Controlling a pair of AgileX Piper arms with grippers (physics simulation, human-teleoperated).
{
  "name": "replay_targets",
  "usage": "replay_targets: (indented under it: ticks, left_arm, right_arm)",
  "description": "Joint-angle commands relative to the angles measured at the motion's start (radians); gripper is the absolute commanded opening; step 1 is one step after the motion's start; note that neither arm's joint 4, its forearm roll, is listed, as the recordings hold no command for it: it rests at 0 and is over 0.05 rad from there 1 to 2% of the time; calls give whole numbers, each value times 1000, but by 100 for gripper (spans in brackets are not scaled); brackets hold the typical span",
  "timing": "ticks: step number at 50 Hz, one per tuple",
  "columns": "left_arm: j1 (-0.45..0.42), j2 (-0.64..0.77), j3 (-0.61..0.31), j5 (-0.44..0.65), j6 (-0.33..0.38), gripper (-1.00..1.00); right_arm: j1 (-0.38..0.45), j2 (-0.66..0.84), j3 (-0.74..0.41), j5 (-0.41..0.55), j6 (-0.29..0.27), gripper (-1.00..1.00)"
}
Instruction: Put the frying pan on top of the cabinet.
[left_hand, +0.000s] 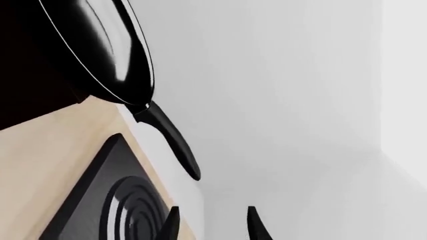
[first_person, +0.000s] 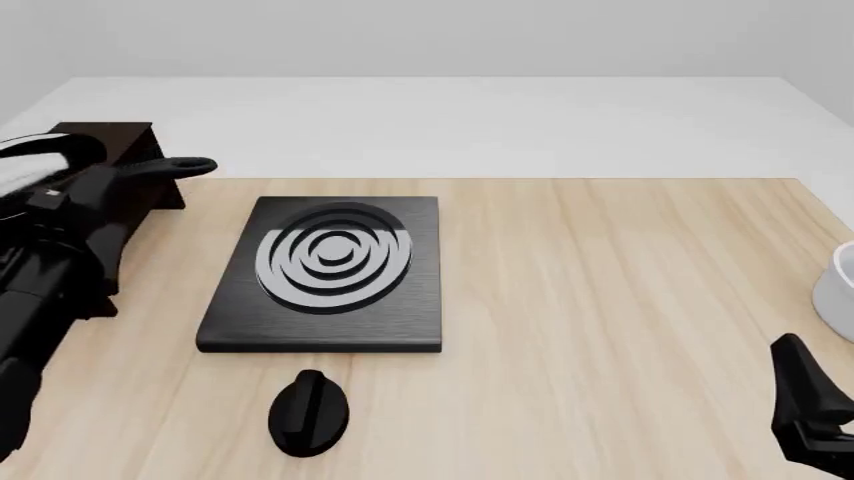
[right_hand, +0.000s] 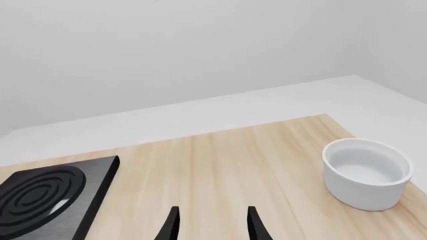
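The frying pan (left_hand: 113, 50) is black with a thin silvery rim and sits over the dark brown cabinet (left_hand: 27, 90). Its long handle (left_hand: 173, 140) sticks out past the cabinet's edge. My left gripper (left_hand: 212, 222) is open and empty, its fingertips short of the handle's end and not touching it. In the front view the cabinet (first_person: 114, 140) stands at the table's far left. My left arm (first_person: 54, 260) hides most of the pan, so only the handle (first_person: 180, 167) and a bit of the bowl and rim show. My right gripper (right_hand: 212, 222) is open and empty, low at the front right (first_person: 798, 385).
A flat black stove plate with silver rings (first_person: 327, 275) lies left of the table's middle and also shows in the left wrist view (left_hand: 100, 200). A small black oval knob (first_person: 310, 410) lies in front of it. A white bowl (right_hand: 367, 172) stands at the right edge (first_person: 841, 285).
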Motion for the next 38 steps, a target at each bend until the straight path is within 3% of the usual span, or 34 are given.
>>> replay_targets:
  ticks: [1, 9, 19, 23, 32, 34, 35, 38]
  left_arm:
    - [-30, -256, 86, 149, 44, 100]
    - [-72, -418, 115, 290, 86, 100]
    - [-102, -667, 83, 568, 176, 100]
    - [-105, -772, 43, 709, 257, 100]
    - [-121, -936, 25, 900, 339, 100]
    - [-123, -969, 4, 956, 394, 100]
    - [-123, -987, 16, 968, 381, 100]
    - [-133, -1043, -19, 1051, 439, 100]
  right_arm:
    - [-1, -1, 0, -5, 1, 100]
    - [0, -1, 0, -8, -2, 100]
    - [-4, -1, 0, -11, -2, 100]
    - [-4, -1, 0, -13, -4, 100]
    - [-1, -1, 0, -17, -1, 100]
    - [3, -1, 0, -19, -6, 100]
    - [3, -1, 0, -19, -7, 100]
    - [6, -1, 0, -20, -7, 100]
